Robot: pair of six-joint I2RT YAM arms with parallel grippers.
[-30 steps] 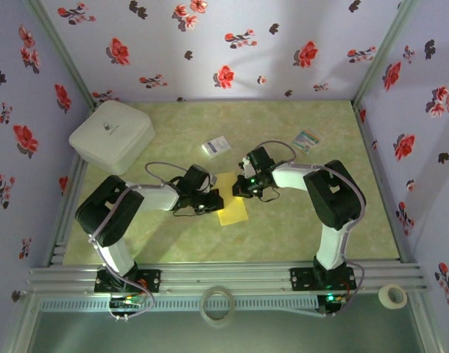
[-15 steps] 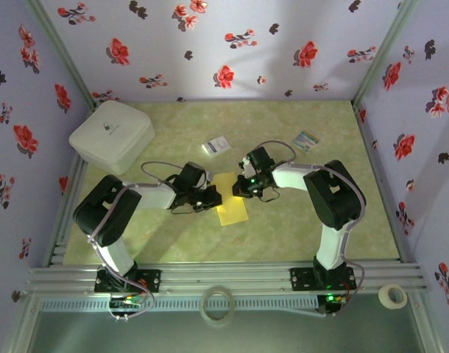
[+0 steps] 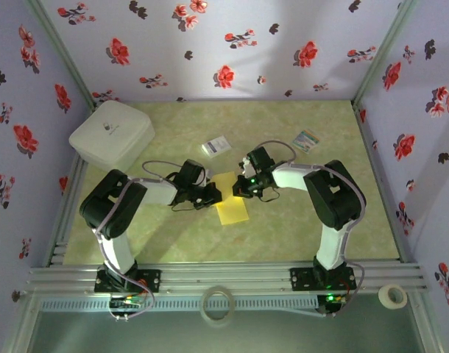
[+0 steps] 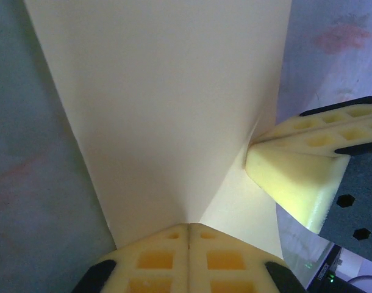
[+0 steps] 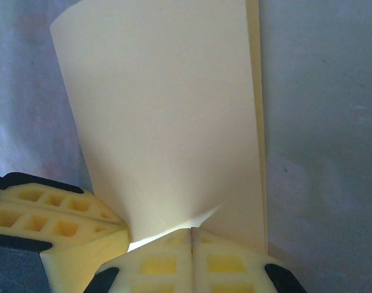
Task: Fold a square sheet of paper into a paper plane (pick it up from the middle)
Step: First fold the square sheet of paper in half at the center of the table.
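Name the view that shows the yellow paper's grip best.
Left wrist: the yellow paper looms large, pinched by the left gripper below and the right gripper alongside. Right wrist shows it close too, with a doubled edge; top external shows it small, partly under both grippers.

Open table [image 3: 283, 235] nearside; white box [image 3: 111, 135] blocks far-left.

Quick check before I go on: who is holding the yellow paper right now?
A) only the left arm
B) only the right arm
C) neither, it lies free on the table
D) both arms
D: the left gripper and the right gripper each have their jaws shut on the yellow paper, pinching it close beside each other.
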